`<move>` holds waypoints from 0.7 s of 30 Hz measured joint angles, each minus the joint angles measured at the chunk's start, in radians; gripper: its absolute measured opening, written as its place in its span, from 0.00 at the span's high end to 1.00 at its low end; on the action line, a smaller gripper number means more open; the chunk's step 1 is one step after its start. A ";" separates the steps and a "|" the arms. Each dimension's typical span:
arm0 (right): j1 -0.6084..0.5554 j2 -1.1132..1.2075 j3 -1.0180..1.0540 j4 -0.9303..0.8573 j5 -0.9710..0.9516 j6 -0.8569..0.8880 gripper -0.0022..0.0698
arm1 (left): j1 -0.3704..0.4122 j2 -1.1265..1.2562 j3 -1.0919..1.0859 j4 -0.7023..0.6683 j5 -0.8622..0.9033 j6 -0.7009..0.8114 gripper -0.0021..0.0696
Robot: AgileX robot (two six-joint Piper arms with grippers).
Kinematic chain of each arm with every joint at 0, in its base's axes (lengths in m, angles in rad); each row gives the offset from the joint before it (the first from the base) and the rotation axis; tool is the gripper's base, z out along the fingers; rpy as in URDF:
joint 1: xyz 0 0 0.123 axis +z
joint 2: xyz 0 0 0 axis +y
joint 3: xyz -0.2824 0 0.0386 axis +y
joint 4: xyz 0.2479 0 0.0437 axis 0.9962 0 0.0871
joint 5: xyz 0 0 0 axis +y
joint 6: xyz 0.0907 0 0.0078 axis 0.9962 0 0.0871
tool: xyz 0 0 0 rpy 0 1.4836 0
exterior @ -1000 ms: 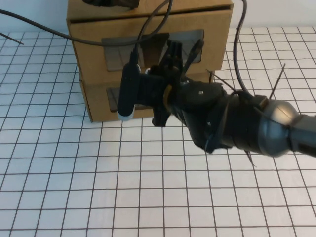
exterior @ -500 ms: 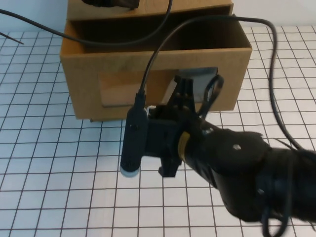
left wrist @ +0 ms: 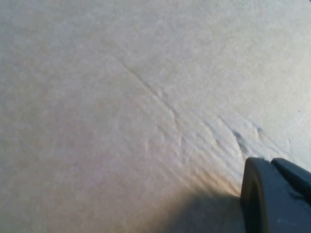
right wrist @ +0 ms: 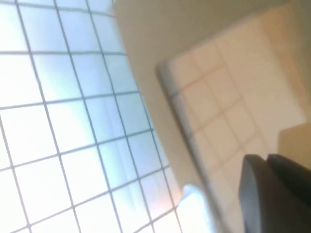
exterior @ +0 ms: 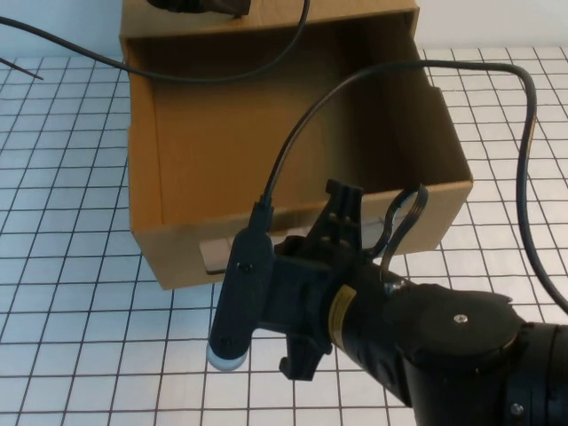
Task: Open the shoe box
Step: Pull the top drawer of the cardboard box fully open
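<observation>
High view: the shoe box sits on the gridded table at the far middle. Its drawer is drawn well out toward you, bare brown cardboard inside, seemingly empty. The right gripper is clenched at the drawer's front wall. Whether it pinches the wall is hidden. The left gripper rests on the box's top. To finish well, pull straight and level toward yourself, and stop before the drawer leaves its sleeve.

Left wrist view: creased tan cardboard fills the frame, very close. You cannot tell this gripper's grip.

Right wrist view: the front wall slants past, with a pale window panel set in it, and the grid beside it.
</observation>
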 joint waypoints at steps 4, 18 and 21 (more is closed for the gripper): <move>0.002 0.000 0.002 0.069 0.025 -0.033 0.98 | 0.000 0.001 0.000 -0.002 0.004 0.000 0.97; 0.115 -0.167 -0.001 0.206 0.177 0.024 0.98 | 0.000 -0.083 0.006 0.000 0.039 0.049 0.97; 0.087 -0.210 -0.037 0.279 0.274 0.030 0.98 | 0.000 -0.145 0.008 0.002 0.044 0.063 0.97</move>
